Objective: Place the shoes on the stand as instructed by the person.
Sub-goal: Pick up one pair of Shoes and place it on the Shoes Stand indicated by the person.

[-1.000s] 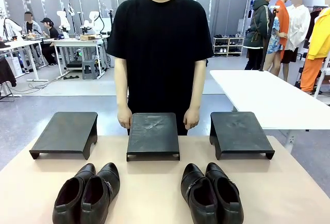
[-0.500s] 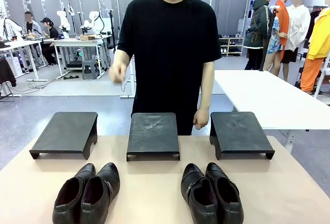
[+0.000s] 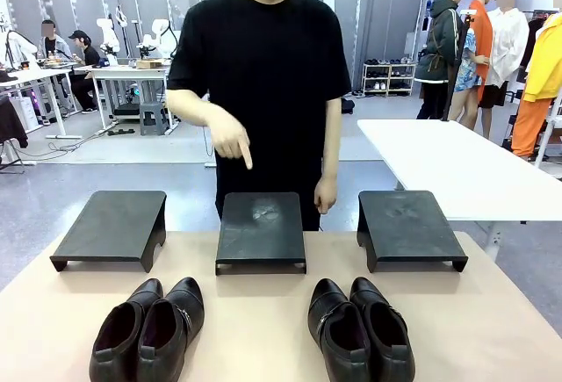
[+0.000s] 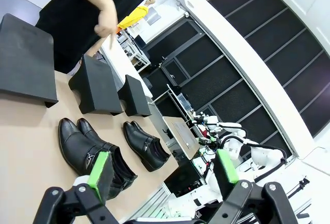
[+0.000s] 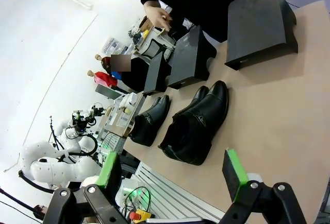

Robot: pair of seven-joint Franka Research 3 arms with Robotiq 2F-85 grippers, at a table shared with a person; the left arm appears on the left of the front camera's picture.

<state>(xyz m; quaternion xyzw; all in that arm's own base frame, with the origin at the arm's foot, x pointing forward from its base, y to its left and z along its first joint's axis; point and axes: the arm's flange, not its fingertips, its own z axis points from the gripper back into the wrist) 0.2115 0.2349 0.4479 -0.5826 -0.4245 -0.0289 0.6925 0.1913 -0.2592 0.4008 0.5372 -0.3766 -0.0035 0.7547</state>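
Front view: hand [image 3: 230, 140] above middle stand [image 3: 261, 231]

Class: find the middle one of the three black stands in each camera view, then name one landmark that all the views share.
Front view: the middle stand sits at the picture's centre, a little below mid-height.
Left wrist view: the middle stand is left of centre, just above mid-height.
Right wrist view: the middle stand is just right of centre, in the upper third.
Shared landmark: the person's pointing hand, raised by that stand.
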